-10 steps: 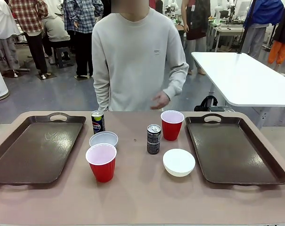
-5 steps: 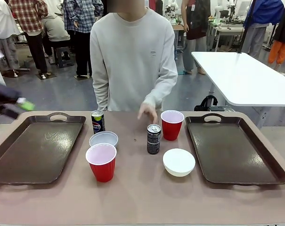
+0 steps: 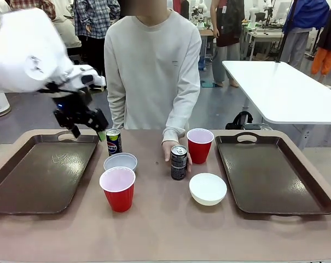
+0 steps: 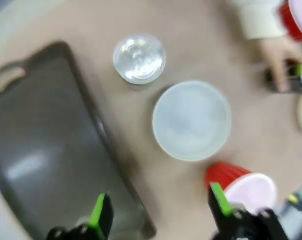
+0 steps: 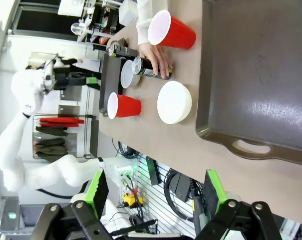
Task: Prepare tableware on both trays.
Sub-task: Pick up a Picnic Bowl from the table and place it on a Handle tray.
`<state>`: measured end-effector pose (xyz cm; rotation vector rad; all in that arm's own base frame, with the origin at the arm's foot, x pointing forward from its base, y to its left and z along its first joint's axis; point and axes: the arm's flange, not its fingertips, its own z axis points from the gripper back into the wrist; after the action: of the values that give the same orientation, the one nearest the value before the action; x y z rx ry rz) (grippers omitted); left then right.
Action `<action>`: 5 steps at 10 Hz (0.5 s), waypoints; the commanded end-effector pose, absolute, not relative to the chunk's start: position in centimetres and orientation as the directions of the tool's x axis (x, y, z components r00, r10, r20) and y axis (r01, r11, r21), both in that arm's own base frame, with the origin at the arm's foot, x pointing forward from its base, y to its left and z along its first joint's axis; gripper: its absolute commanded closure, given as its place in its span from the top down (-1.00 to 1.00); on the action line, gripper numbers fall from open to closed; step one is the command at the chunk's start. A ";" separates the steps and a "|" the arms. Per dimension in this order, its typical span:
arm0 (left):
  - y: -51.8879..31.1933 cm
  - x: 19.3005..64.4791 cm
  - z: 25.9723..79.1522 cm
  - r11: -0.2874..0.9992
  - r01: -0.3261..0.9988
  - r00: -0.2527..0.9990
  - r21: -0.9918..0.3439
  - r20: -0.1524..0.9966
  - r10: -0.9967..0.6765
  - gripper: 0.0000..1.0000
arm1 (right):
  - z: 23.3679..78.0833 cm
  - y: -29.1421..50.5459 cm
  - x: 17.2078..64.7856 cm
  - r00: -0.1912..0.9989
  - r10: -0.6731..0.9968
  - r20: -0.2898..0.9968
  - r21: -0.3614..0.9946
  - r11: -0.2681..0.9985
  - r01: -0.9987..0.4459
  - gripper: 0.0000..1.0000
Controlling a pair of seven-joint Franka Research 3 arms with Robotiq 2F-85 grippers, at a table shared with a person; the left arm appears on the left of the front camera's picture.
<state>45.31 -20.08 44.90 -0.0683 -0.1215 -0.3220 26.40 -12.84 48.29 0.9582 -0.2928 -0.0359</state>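
The left claw (image 3: pixel 89 133), wide open and empty, hovers over the left tray (image 3: pixel 39 175) rim. The Pepsi can (image 3: pixel 114 142) stands upright on the desk (image 3: pixel 165 230) just to its right (this arm is nearer). The right claw (image 5: pixel 155 187) is open, empty, far off.

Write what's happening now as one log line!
left gripper: open, hovering by Pepsi can | right gripper: open, off table | person's hand: on dark can

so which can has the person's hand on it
The plain dark can beside the far red cup; the hand is off the Pepsi can by the left tray.
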 end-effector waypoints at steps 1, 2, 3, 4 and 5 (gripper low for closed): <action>-21.8 48.1 44.4 0.960 0.278 0.960 0.026 0.000 -0.278 1.00 | 48.2 -12.8 26.5 0.958 -0.161 0.239 0.823 0.556 -0.112 1.00; -22.3 47.6 44.0 0.959 0.284 0.959 -0.018 0.003 -0.284 1.00 | 48.2 -12.8 26.5 0.958 -0.161 0.239 0.823 0.556 -0.112 1.00; -20.8 46.6 43.1 0.953 0.302 0.951 0.000 0.064 -0.301 1.00 | 48.2 -12.8 26.5 0.958 -0.161 0.239 0.823 0.556 -0.112 1.00; -20.8 46.6 43.1 0.953 0.302 0.951 0.000 0.064 -0.301 1.00 | 48.2 -12.8 26.5 0.958 -0.161 0.239 0.823 0.556 -0.112 1.00; -20.8 46.6 43.1 0.953 0.302 0.951 0.000 0.064 -0.301 1.00 | 48.2 -12.8 26.5 0.958 -0.161 0.239 0.823 0.556 -0.112 1.00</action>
<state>47.42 -21.28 42.96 -0.0014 -0.0358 -0.3002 26.40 -12.83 48.28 0.9583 -0.2922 -0.0361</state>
